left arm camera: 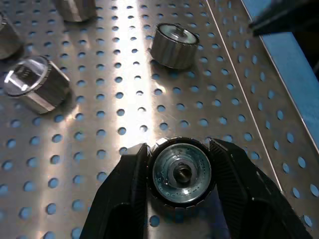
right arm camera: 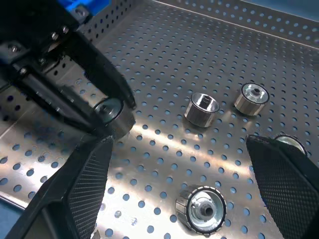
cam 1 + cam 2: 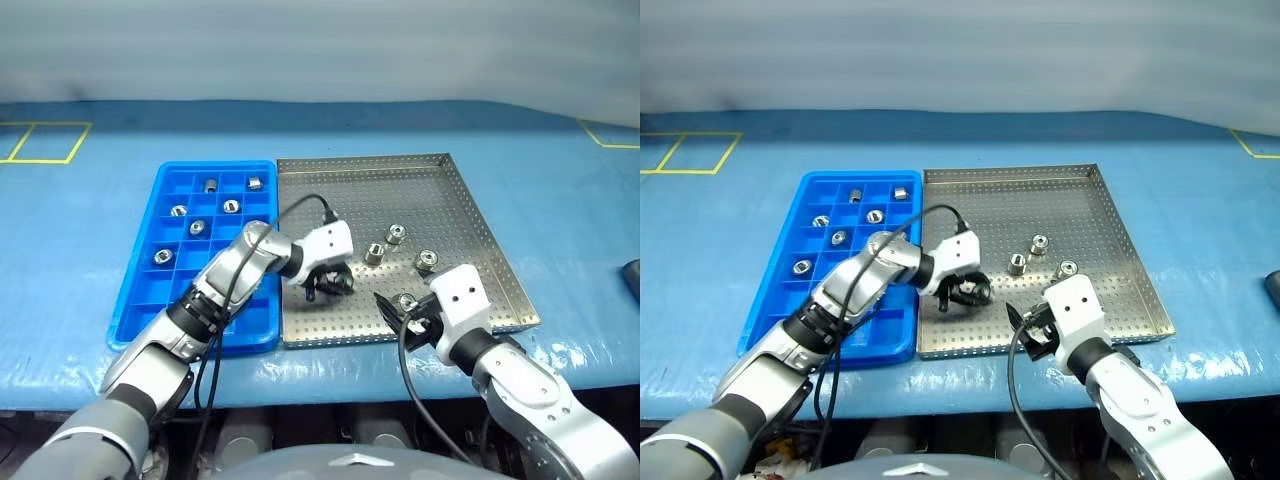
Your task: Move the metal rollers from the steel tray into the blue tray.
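Note:
The steel tray [image 3: 470,215] lies at the middle of the blue table, with the blue tray [image 3: 140,285] touching its left side. My left gripper [image 3: 335,284] hovers low over the steel tray's front left part and is shut on a metal roller [image 1: 181,172], flange facing the wrist camera. Loose rollers rest on the perforated floor to its right [image 3: 375,253], [image 3: 397,234], [image 3: 427,262]. My right gripper [image 3: 403,312] stands open over the tray's front edge, and one roller [image 2: 201,209] lies on the floor between its fingers [image 2: 79,184]. Several rollers [image 3: 198,227] sit in the blue tray's compartments.
The steel tray's low rim [image 3: 500,250] runs along its right side. A dark object [image 3: 632,278] lies at the table's far right edge. Yellow tape marks [image 3: 45,140] are at the back left. A black cable [image 3: 300,205] arches over my left wrist.

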`<state>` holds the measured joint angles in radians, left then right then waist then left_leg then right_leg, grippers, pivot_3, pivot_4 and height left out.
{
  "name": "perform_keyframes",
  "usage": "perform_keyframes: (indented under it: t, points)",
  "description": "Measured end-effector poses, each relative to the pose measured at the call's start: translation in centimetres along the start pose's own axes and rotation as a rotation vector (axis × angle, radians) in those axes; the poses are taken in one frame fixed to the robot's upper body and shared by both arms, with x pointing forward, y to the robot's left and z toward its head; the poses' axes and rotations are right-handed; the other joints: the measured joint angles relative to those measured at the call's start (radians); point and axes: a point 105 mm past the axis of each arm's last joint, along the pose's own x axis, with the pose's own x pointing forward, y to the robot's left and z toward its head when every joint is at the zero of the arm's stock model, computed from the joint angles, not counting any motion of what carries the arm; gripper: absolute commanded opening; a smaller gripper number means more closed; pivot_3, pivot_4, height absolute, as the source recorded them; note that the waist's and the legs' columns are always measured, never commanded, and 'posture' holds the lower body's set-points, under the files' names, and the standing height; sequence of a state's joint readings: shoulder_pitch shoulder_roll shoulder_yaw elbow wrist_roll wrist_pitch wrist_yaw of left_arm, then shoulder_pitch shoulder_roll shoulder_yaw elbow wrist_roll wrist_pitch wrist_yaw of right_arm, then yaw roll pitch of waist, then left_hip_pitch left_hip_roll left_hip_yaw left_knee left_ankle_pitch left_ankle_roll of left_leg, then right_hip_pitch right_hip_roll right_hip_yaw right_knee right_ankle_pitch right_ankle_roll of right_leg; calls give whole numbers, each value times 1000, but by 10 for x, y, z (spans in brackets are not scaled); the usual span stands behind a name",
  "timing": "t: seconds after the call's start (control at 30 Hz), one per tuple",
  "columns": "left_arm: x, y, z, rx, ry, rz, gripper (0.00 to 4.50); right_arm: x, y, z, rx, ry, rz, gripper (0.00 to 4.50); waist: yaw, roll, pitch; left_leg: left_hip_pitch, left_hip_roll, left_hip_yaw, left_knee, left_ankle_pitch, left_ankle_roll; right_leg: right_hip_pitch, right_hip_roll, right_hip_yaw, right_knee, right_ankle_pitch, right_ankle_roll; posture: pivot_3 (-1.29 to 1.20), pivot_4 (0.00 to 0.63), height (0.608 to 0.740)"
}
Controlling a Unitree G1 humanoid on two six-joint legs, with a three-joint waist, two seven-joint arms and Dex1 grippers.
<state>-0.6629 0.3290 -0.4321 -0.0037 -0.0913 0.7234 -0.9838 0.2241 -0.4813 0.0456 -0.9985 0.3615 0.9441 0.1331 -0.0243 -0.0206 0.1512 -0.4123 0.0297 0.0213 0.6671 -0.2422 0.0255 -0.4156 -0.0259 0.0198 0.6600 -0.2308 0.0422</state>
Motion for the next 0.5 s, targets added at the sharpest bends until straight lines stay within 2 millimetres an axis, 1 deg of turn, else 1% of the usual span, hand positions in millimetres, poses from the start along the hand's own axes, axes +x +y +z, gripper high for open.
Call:
perform_keyframes:
  t: [0.07, 0.1, 0.13, 0.17, 0.23, 0.27, 0.3, 0.33, 0.4, 0.5]
  points:
    - [-18, 12, 13, -43, -89, 126, 1674, 7, 6, 10, -24, -31, 52, 4500, 2, 0, 0, 0, 0, 0, 0, 0, 0, 0, 0, 0, 0, 2, 4, 110, 150, 740]
    - [-27, 17, 16, -61, -121, 187, 1674, 11, 9, 15, -41, -48, 85, 4500, 6, 0, 0, 0, 0, 0, 0, 0, 0, 0, 0, 0, 0, 3, 5, 132, 150, 740]
    - [-39, 22, 16, -85, -149, 269, 1674, 17, 13, 20, -62, -60, 125, 4500, 8, 0, 0, 1, 0, 0, -1, 0, 0, 0, 0, 0, 0, 3, 5, 142, 150, 740]
    - [-47, 26, 15, -102, -161, 326, 1674, 20, 15, 22, -73, -64, 148, 4500, 13, 0, 0, 1, 0, -1, -1, 0, 0, 0, 0, 0, 0, 3, 5, 169, 150, 740]
    - [-68, 33, 1, -133, -137, 475, 1674, 29, 21, 26, -95, -65, 209, 4500, 27, 0, 0, 0, -1, -2, -1, 0, 0, 0, 0, -1, 0, 3, 5, 201, 150, 740]
    - [-74, 33, -5, -139, -116, 512, 1674, 31, 23, 27, -101, -63, 225, 4500, 36, 0, 0, 0, -1, -2, -2, 0, 0, 0, 0, -2, 0, 3, 5, 201, 150, 740]
    - [-84, 32, -12, -147, -94, 568, 1674, 35, 26, 28, -114, -60, 256, 4500, 41, 0, 1, 0, -1, -2, -2, 0, 0, 0, 0, -1, 0, 3, 5, 231, 150, 740]
    - [-92, 29, -18, -160, -79, 604, 1674, 39, 28, 30, -125, -59, 282, 4500, 49, 0, 1, 0, -1, -2, -2, 0, 0, 0, -1, -2, 0, 3, 5, 255, 150, 740]
    - [-102, 24, -22, -189, -78, 659, 1674, 45, 33, 32, -140, -60, 326, 4500, 69, -1, 1, -1, -1, -2, -2, 0, 0, 0, -1, -2, -1, 3, 5, 289, 150, 740]
    - [-121, 13, -37, -257, -40, 752, 1674, 52, 46, 37, -170, -65, 420, 4500, 95, -1, 1, -1, -2, -3, -2, 0, 0, 1, -2, -3, -1, 3, 5, 351, 150, 740]
